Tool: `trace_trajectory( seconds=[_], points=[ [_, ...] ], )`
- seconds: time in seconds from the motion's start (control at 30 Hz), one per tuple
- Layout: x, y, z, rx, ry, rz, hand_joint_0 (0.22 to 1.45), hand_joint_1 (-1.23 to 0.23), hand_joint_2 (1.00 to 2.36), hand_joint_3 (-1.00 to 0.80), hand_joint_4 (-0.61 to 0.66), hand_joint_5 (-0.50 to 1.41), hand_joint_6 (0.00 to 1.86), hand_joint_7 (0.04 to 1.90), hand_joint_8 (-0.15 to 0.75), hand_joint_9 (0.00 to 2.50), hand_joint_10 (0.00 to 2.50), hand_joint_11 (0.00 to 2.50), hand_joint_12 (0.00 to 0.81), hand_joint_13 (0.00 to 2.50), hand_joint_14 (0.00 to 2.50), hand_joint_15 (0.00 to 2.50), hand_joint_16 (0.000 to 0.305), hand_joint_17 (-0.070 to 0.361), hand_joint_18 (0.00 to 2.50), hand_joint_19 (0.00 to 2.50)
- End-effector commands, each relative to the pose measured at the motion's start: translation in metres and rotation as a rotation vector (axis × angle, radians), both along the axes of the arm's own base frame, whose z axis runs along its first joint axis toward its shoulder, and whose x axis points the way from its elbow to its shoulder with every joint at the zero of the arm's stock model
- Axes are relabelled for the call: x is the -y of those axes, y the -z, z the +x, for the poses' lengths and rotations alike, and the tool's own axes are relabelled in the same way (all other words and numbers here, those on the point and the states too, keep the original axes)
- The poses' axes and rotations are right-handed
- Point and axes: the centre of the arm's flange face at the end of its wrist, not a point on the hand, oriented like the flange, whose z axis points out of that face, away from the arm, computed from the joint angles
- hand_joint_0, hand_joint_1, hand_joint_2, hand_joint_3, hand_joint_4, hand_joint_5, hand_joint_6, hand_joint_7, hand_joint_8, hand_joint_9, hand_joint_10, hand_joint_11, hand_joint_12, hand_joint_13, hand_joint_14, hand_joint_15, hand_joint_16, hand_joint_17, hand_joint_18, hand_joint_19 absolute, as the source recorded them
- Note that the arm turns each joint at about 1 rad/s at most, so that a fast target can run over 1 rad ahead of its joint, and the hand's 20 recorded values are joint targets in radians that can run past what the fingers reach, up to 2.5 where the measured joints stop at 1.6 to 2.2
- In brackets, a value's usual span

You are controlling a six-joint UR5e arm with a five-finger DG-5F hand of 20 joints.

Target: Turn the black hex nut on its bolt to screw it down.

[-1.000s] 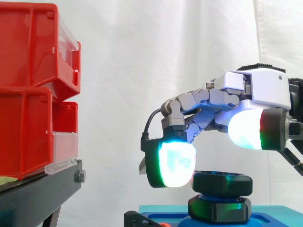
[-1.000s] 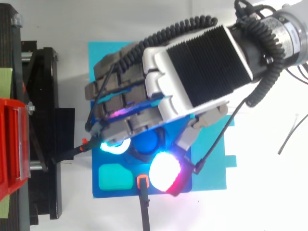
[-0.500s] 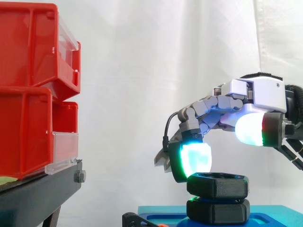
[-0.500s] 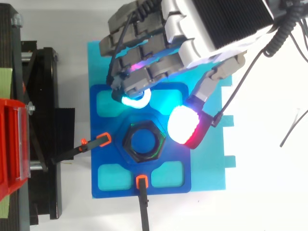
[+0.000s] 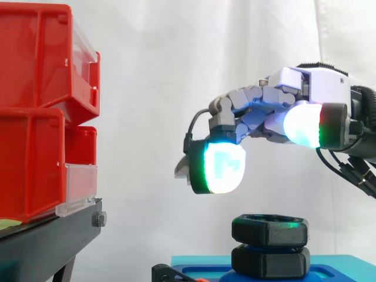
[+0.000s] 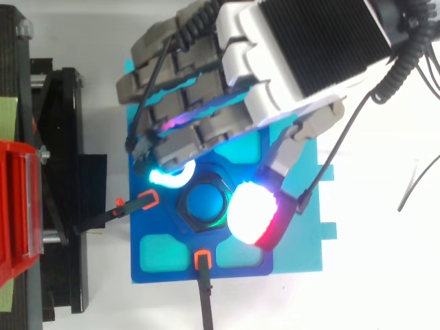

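The hand [image 5: 320, 97] hangs above the nut [image 5: 269, 230] with clear air between them. Its fingers are bent down in a loose claw and the thumb is spread away from them, so it stands open and has hold of nothing. A green-white fingertip [image 5: 222, 169] points down to the left of the nut, and the thumb's pad [image 5: 302, 124] glows higher up on the right. The arm is cut off at the right edge.

The nut sits on a second black hex piece [image 5: 270, 262], the two touching. The bottom of that piece rests on blue, and no bolt can be made out.

From above, the hand [image 6: 289, 48] covers the far part of the blue plate [image 6: 302, 247]. The nut [image 6: 183, 207] lies in the plate's middle, and blue shows through its hole. The thumb's pad overlaps the nut's right rim there, so that side is hard to make out. Two black clamps with orange tips, one [image 6: 141, 201] on the left and one [image 6: 201, 260] at the near side, point at the nut.

Red bins [image 5: 35, 111] on a black stand [image 5: 47, 244] are cut off at the left.
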Motion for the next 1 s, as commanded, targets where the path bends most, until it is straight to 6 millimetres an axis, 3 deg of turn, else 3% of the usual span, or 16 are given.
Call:
trace_trajectory(
  seconds=[0.0,0.23,0.47,0.63,0.67,0.97],
  points=[
    [-0.014,-0.001,0.005,0.005,0.0,0.008,0.47,-0.22,1.0,-0.5,0.09,-0.01,0.5,1.09,0.245,0.83,0.01,0.17,0.349,0.7,0.01,0.17,0.05,0.112,0.59,0.43],
    [-0.045,0.0,0.012,-0.006,-0.007,0.016,0.47,-0.22,1.0,-0.5,0.07,-0.02,0.5,1.01,0.236,0.84,0.01,0.14,0.347,0.7,0.01,0.17,0.05,0.112,0.59,0.43],
    [-0.06,0.0,0.014,-0.015,-0.006,0.021,0.48,-0.23,1.0,-0.5,0.07,-0.03,0.5,0.91,0.227,0.85,0.01,0.13,0.342,0.7,0.01,0.17,0.049,0.11,0.58,0.43],
    [-0.066,0.017,0.018,-0.031,-0.009,0.022,0.48,-0.24,1.0,-0.5,0.07,-0.03,0.5,0.9,0.228,0.85,0.01,0.13,0.34,0.7,0.01,0.17,0.049,0.11,0.58,0.43],
    [-0.067,0.035,0.021,-0.048,-0.012,0.023,0.48,-0.24,1.0,-0.5,0.08,-0.03,0.5,0.9,0.229,0.85,0.01,0.14,0.342,0.7,0.01,0.16,0.049,0.11,0.58,0.43],
    [-0.068,0.033,0.023,-0.032,-0.026,0.032,0.48,-0.23,1.0,-0.5,0.04,-0.01,0.51,1.15,0.235,0.84,0.01,0.16,0.342,0.7,0.01,0.17,0.049,0.11,0.58,0.43]
  ],
)
